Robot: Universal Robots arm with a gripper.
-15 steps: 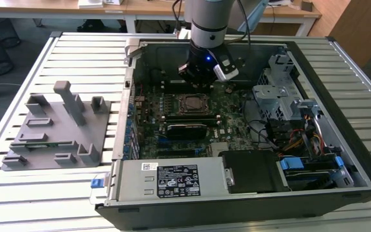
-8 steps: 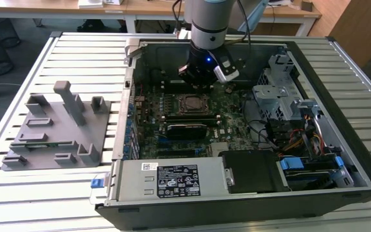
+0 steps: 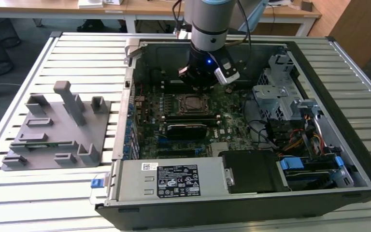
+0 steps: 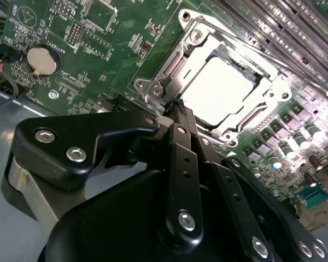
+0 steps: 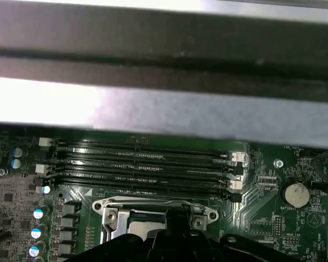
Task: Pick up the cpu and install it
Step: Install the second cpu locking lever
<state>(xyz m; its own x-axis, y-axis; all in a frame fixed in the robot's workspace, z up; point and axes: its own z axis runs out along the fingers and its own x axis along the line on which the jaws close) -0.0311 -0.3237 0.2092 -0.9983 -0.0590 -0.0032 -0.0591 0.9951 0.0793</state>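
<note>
The cpu (image 4: pixel 218 90) is a pale silver square lying flat inside the metal-rimmed socket frame (image 4: pixel 153 90) on the green motherboard (image 3: pixel 231 113). In the exterior view the cpu (image 3: pixel 192 103) sits mid-board in the open computer case. My gripper (image 4: pixel 180 105) hangs just above the socket's edge, its black fingers (image 4: pixel 181 136) pressed together with nothing between them. In the first wrist view the gripper (image 5: pixel 177 217) points down at the socket frame (image 5: pixel 106 210). In the exterior view the gripper (image 3: pixel 202 87) stands just behind the socket.
A grey plastic fixture (image 3: pixel 50 130) stands on the slatted table at the exterior view's left. Memory slots (image 5: pixel 147 164) run beside the socket. A coin battery (image 4: pixel 42 60), drive cages (image 3: pixel 282 92) and the power supply (image 3: pixel 172 180) crowd the case.
</note>
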